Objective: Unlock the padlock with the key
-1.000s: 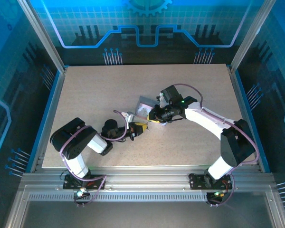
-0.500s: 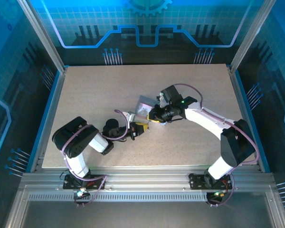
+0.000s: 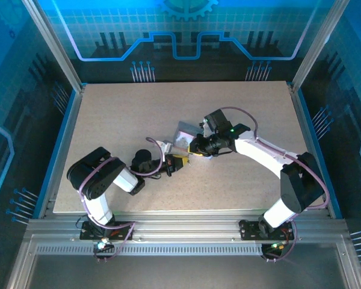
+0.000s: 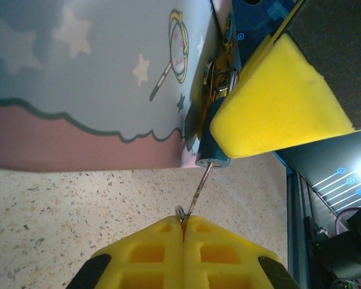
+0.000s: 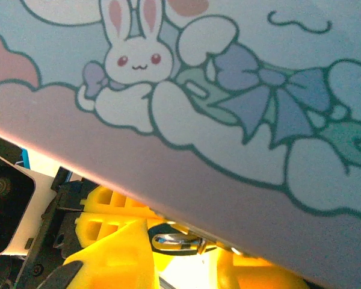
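At table (image 3: pixel 108 120) centre, L gripper (image 4: pixel 183 220) is pinching shut on key (image 4: pixel 195 195) bow, tip meeting padlock (image 4: pixel 212 158) base. R gripper (image 3: pixel 198 148) is clamping padlock body, prob. steadying it for insertion. Padlock is hanging at edge of 1 tin (image 4: pixel 78 72); tin is sitting closed, contents hidden.

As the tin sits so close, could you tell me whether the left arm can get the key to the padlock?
Probably yes: the left gripper pinches the key, its tip meets the padlock's lower end, and the tin lies beside that line, not across it.
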Action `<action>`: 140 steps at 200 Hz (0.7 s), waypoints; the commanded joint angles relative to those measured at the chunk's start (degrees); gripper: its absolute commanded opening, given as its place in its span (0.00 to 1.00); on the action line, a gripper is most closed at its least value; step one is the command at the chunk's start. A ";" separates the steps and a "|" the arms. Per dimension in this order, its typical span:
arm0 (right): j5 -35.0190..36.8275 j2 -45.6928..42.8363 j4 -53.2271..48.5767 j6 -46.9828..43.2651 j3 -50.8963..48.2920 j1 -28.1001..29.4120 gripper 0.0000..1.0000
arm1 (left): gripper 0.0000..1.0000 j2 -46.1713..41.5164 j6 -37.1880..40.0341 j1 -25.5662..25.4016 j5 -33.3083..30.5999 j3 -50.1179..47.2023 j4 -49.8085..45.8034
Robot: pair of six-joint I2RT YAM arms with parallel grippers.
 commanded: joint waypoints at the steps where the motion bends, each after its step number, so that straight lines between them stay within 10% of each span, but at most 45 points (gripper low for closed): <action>1: -0.07 -2.13 2.23 -0.15 0.25 0.82 0.00 | 0.00 0.79 -1.27 -0.07 1.08 1.48 0.15; 140: 6.88 -0.30 -1.56 -3.65 1.43 3.31 0.00 | 0.00 1.83 -9.01 2.15 8.00 3.50 3.85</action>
